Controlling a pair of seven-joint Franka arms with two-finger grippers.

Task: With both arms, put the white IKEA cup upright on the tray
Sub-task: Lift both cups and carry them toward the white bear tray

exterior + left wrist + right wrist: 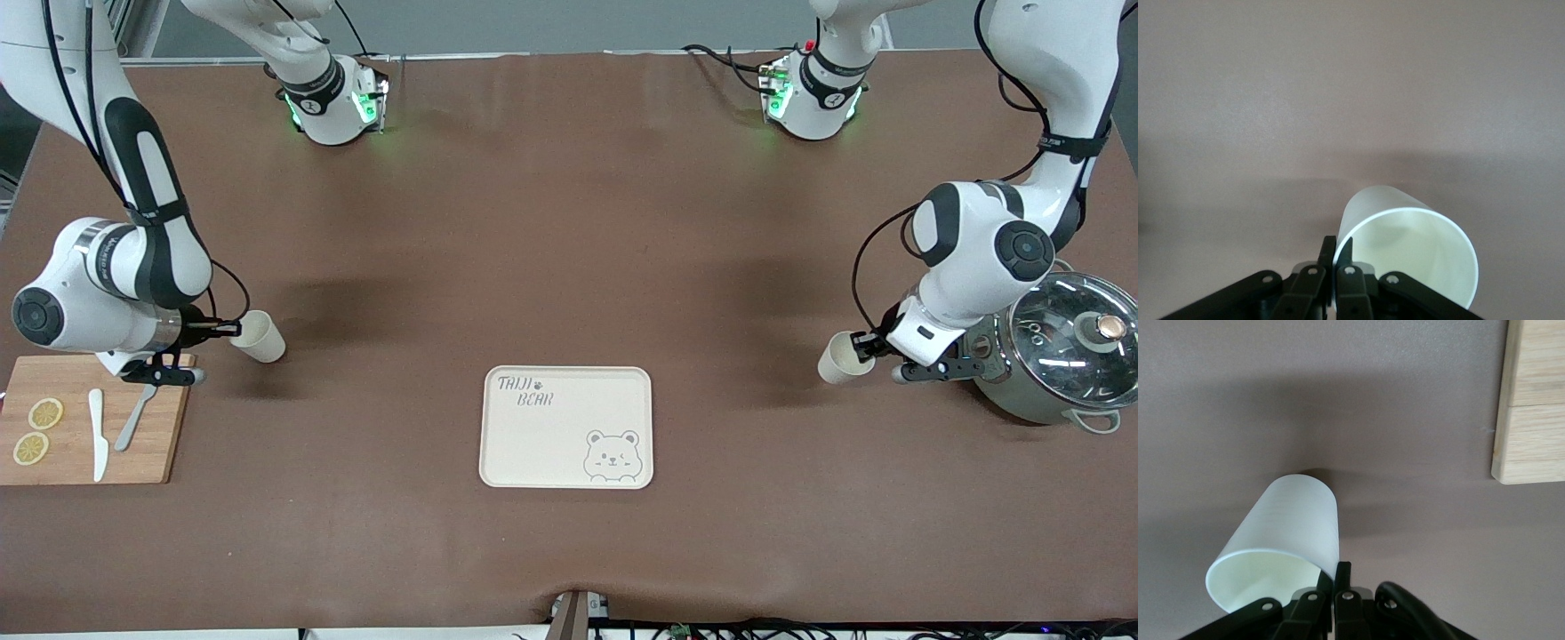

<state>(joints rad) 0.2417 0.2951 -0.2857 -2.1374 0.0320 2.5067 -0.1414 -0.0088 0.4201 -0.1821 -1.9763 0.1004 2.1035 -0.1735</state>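
- The tray (566,427) is sitting bare near the middle of the counter (569,222), nearer the front camera than both cups; nothing is standing on it, so the placing itself is not yet done.
- The right end effector (224,330) is pinching the rim of a white cup (259,336) held about upright, just beside the cutting board (142,444) at the right arm's end; its fingers (1341,577) are clamped narrow on the cup wall.
- The left end effector (864,347) is gripping the rim of a second white cup (838,358), also about upright, beside the pot (1062,360) at the left arm's end.
- I am judging the grasps as made, with lifting, carrying and setting down all remaining.
- Whether either cup is touching the counter or hanging just clear is hard to make out.
- Both wrist views are cutting off the end effectors' bodies, and the cups' bases are not showing.
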